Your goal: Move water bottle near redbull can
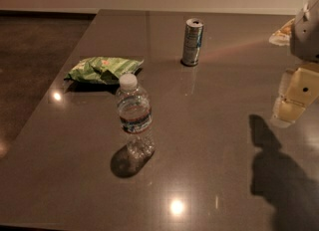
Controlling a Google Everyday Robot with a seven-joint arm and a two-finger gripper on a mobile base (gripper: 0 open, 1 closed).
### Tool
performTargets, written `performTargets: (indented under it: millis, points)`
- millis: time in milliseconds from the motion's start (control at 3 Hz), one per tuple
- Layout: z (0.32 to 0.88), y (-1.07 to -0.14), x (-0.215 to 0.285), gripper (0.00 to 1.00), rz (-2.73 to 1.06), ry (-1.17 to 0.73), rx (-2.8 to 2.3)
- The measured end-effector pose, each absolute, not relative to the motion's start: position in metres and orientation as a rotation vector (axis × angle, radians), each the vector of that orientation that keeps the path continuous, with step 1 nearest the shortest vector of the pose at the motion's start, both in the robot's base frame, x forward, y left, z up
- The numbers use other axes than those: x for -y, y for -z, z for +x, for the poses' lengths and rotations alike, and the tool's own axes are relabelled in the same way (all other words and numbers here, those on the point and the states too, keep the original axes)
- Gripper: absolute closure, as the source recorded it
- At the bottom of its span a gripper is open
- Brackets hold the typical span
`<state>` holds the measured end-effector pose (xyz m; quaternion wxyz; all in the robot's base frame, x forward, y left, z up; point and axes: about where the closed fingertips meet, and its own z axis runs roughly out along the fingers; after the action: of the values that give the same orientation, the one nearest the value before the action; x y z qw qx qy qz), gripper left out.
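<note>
The water bottle (134, 118) stands upright on the dark table, left of the middle, with its white cap on top and a white, blue and red label band. The redbull can (192, 42) stands upright farther back, to the right of the bottle and well apart from it. My gripper (286, 114) hangs above the table at the right edge of the view, pointing down, far to the right of the bottle and holding nothing that I can see. Its shadow falls on the table below it.
A green snack bag (102, 69) lies flat behind and to the left of the bottle. My gripper's other finger shows at the far right, partly hidden behind my arm. The table's left edge (50, 95) runs diagonally, with dark floor beyond.
</note>
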<state>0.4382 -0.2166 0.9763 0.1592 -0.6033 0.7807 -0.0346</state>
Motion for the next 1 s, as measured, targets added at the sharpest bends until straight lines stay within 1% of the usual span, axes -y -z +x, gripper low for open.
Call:
performTargets:
  millis: [333,667,1000]
  points:
    - [0.438,-0.977,0.215,0.0,-1.728,0.089,-2.227]
    - [0.432,-0.981,0.199,0.0,-1.755,0.002,-2.18]
    - [0.423,-0.982,0.172,0.0,-1.766,-0.137,-2.086]
